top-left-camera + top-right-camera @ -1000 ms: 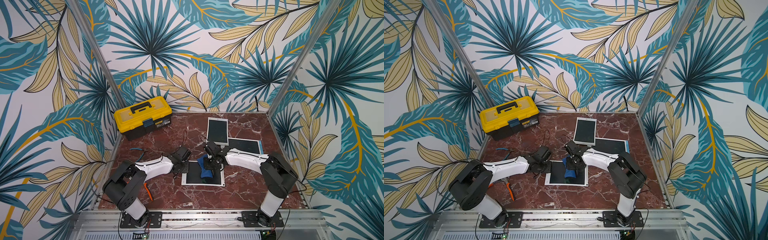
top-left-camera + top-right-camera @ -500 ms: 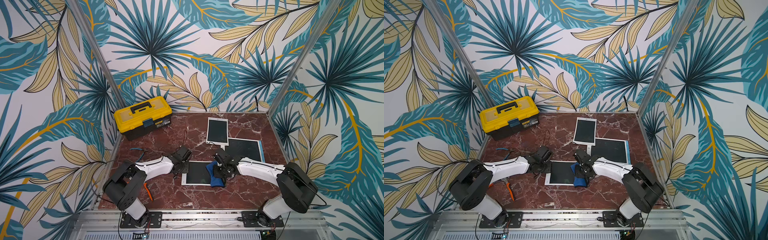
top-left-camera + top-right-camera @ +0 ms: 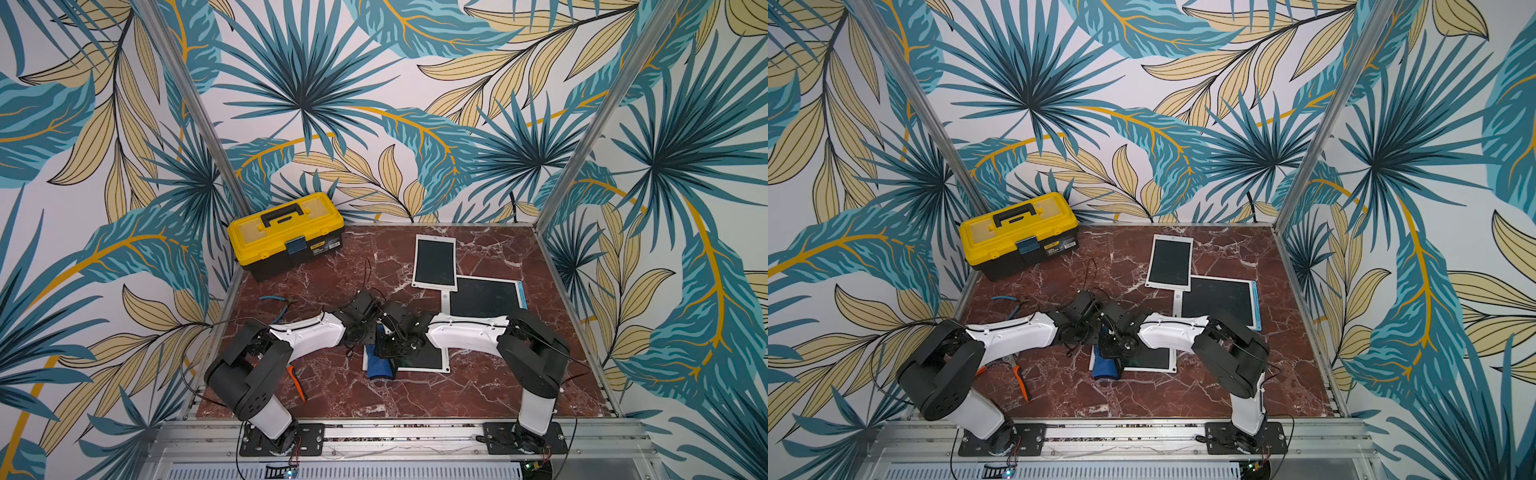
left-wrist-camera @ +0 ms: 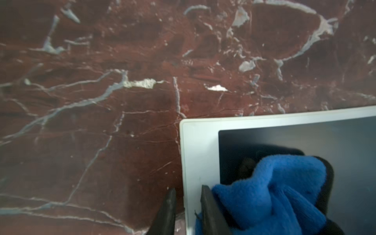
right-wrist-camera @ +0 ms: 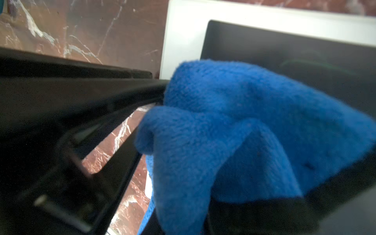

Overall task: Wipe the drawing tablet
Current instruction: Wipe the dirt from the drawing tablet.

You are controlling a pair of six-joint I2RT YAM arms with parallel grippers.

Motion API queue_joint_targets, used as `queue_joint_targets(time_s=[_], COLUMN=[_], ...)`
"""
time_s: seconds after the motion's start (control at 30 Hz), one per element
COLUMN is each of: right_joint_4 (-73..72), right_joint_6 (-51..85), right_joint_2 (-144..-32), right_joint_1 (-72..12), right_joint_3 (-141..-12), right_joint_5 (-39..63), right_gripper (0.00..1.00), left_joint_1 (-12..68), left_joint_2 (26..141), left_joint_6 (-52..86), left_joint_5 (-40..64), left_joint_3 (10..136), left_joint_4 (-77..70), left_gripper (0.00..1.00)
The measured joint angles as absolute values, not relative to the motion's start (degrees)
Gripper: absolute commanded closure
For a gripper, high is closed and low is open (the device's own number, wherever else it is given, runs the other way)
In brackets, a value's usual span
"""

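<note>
Drawing tablet (image 3: 424,359) lies flat on the red marble table (image 3: 478,395), near the front middle, between the 2 arms. Half a second ago the right gripper (image 3: 390,353) and its blue cloth (image 3: 380,365) were at the tablet's right end; now they have crossed the whole screen to its left end. The cloth hangs over the tablet's near left corner onto the marble. The tablet itself has not shifted, and the left gripper (image 4: 188,189) has stayed at that same left edge.

The right gripper's jaws are closed on the bunched cloth (image 5: 234,122), which presses on the dark screen. The left gripper's 2 fingers (image 4: 204,195) stand a narrow gap apart, astride the tablet's edge. 1 is over the white frame and 1 over the marble, and they clasp nothing.

The tablet (image 4: 284,138) has a white frame with rounded corners around a dull black screen. In the right wrist view, faint greenish strokes show on the screen (image 5: 305,63) beyond the cloth.
</note>
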State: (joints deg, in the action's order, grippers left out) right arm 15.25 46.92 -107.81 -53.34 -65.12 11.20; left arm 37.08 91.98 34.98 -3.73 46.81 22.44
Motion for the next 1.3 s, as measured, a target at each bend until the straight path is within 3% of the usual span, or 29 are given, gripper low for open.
queue_joint_targets(time_s=[0.3,0.6,1.03,1.3], right_joint_4=[7.0,13.8,16.4,13.1], right_joint_6=[48.9,47.0,42.1,42.7], right_joint_2=[-97.3,-82.7,-96.6,-103.9], right_joint_1=[-48.5,-40.4,-33.6,-39.5], right_joint_3=[-49.4,-38.0,-52.3,-59.6], right_joint_5=[10.6,5.3,8.6,12.0], right_gripper=[0.74,0.74,0.74,0.74], left_joint_1=[37.7,37.8,37.8,38.2], left_joint_2=[92.0,92.2,92.8,93.3], left_joint_6=[35.2,35.2,35.1,35.1], left_joint_5=[-5.0,-5.1,-5.2,-5.4], left_joint_3=[46.8,46.9,47.3,47.9], left_joint_4=[22.3,22.3,22.3,22.3], left_gripper=[0.76,0.76,0.76,0.76])
